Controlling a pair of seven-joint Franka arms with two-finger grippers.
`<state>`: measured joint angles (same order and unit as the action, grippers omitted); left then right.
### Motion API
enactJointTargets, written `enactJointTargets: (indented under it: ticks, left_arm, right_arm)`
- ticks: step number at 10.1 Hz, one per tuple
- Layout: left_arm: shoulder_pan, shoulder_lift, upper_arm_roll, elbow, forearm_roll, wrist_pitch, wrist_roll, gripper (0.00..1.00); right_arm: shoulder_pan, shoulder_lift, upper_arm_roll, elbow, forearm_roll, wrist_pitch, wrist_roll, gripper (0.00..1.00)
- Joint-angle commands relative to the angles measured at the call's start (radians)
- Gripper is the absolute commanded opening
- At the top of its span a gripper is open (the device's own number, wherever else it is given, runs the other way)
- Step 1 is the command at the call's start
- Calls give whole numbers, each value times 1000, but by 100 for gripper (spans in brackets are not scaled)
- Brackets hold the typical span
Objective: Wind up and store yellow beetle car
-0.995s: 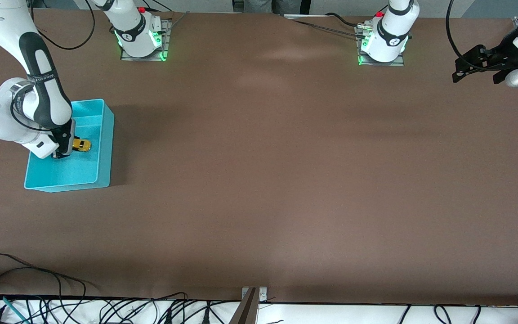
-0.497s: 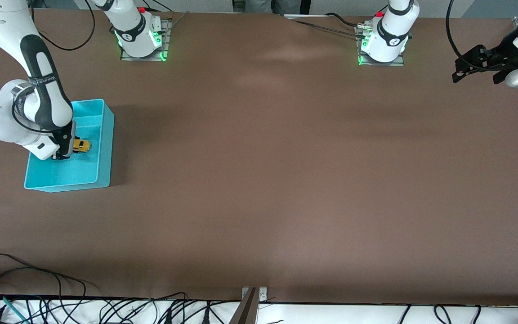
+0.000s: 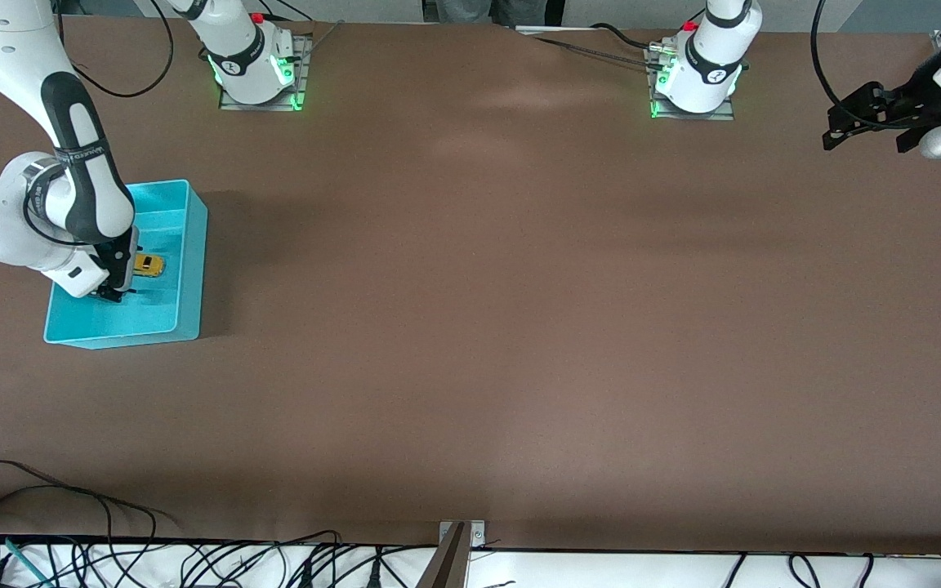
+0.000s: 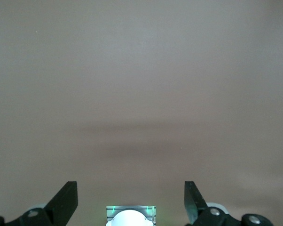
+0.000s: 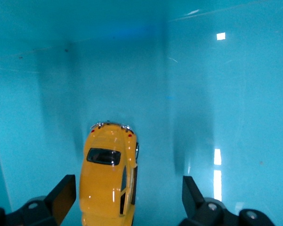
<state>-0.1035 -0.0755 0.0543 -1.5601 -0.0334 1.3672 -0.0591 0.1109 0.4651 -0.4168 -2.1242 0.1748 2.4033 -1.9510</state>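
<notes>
The yellow beetle car rests on the floor of the turquoise bin at the right arm's end of the table. My right gripper hangs low inside the bin, open. In the right wrist view the car lies between the spread fingers, close to one and well apart from the other, and neither presses on it. My left gripper waits in the air over the left arm's end of the table, open and empty. The left wrist view shows bare table and an arm base past the left gripper.
The bin's walls rise around the car and the right gripper. Both arm bases stand along the table edge farthest from the front camera. Cables lie past the edge nearest that camera.
The right gripper has opened and let go of the car, which now lies on the bin floor. The right hand has shifted slightly. The left arm has not moved.
</notes>
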Motion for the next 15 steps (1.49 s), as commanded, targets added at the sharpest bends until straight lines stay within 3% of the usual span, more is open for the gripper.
enactJointTargets:
  ticks: [1,7,10,15]
  left_arm:
    - [10,20,1,43,-23,-25,2,100]
    - [11,22,3,43,-3,-16,11,100]
    - [10,22,6,43,38,4,105,100]
    - [10,34,10,43,38,38,110,100]
  right_arm:
    - [7,15,1,70,26,-71,9,100]
    - [41,15,1,219,12,-271,144,100]
    - [55,15,0,318,2,-377,242,100]
    - [62,15,1,501,-4,-576,590,100]
